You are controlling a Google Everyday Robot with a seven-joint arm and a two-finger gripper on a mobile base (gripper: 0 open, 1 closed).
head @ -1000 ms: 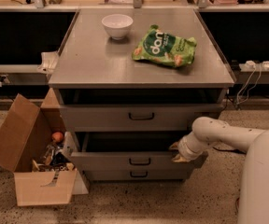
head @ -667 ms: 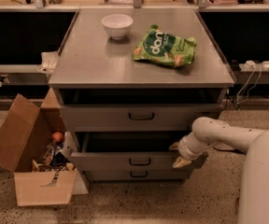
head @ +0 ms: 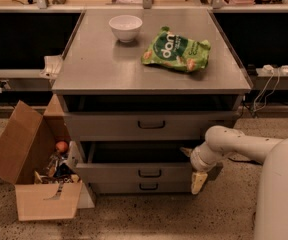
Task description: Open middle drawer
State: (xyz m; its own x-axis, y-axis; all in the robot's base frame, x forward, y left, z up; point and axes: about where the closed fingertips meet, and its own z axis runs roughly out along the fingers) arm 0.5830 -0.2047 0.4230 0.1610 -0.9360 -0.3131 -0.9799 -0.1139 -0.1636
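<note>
Camera view: middle drawer (head: 111, 173) out, interior dark; end effector (head: 197, 178) at right corner, grip open.

pincer (head: 194, 173) half hidden behind its wrist (head: 207, 159), at right corner of middle drawer (head: 114, 173)

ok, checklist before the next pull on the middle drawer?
1. The middle drawer is partly out: ok.
2. The claw is on the handle: not ok, it sits at the drawer's right front corner.
3. The claw has a hold on the drawer: not ok, it is open.
4. The cardboard box is clear of the drawer's left corner: cannot tell, very close.
5. The bowl and chip bag are set back on the cabinet top: ok.
</note>
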